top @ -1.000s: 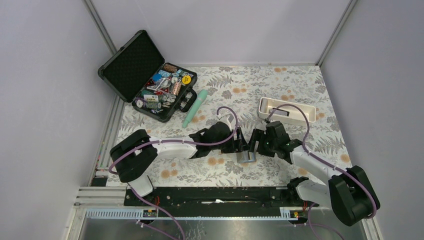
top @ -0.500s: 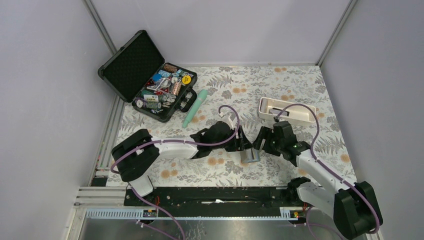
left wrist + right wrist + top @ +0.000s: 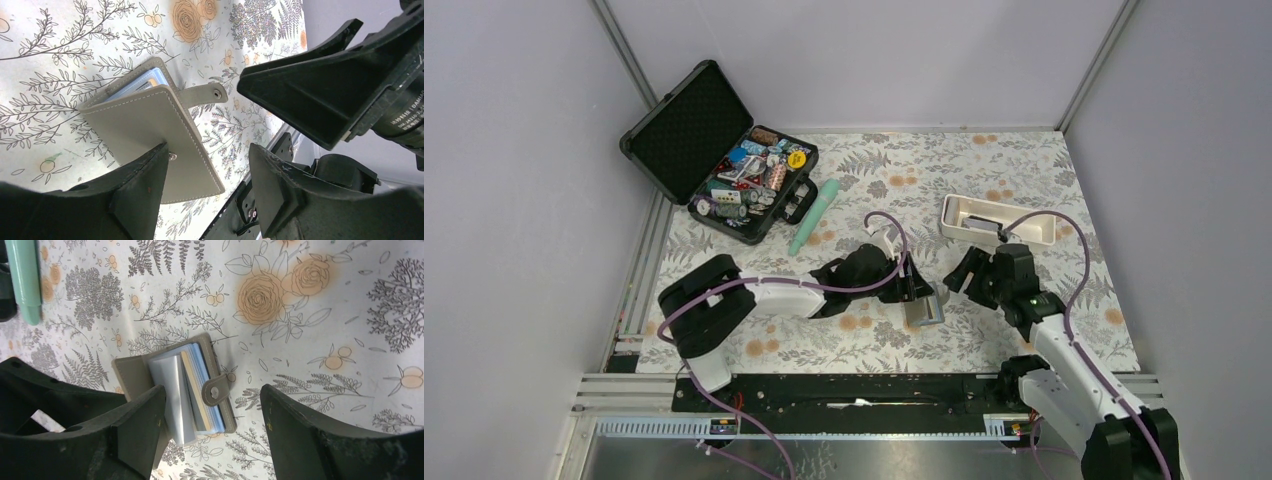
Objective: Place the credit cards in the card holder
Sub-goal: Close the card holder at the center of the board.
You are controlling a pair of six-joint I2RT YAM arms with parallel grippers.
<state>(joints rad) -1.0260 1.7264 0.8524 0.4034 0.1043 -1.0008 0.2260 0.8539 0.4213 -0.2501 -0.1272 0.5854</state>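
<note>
The grey-brown card holder [image 3: 924,308] lies on the floral table between both grippers. In the right wrist view it [image 3: 135,377] is half open, its pages fanned, with the blue [image 3: 204,371] and yellowish [image 3: 191,385] edges of credit cards in its pockets and the snap strap [image 3: 215,390] lying over them. In the left wrist view its cover [image 3: 150,130] faces up with a blue card [image 3: 135,85] showing inside. My left gripper [image 3: 916,290] [image 3: 207,185] is open just over the holder's left side. My right gripper [image 3: 962,272] [image 3: 212,432] is open and empty, up and to its right.
An open black hard case [image 3: 724,160] full of small items stands at the back left. A mint-green tube [image 3: 816,215] [image 3: 22,280] lies next to it. A white oblong tray [image 3: 999,218] sits at the back right, behind my right gripper.
My right gripper has drawn back to the right, away from the card holder. My left gripper has shifted slightly right and stays at the holder, which has turned a little.
</note>
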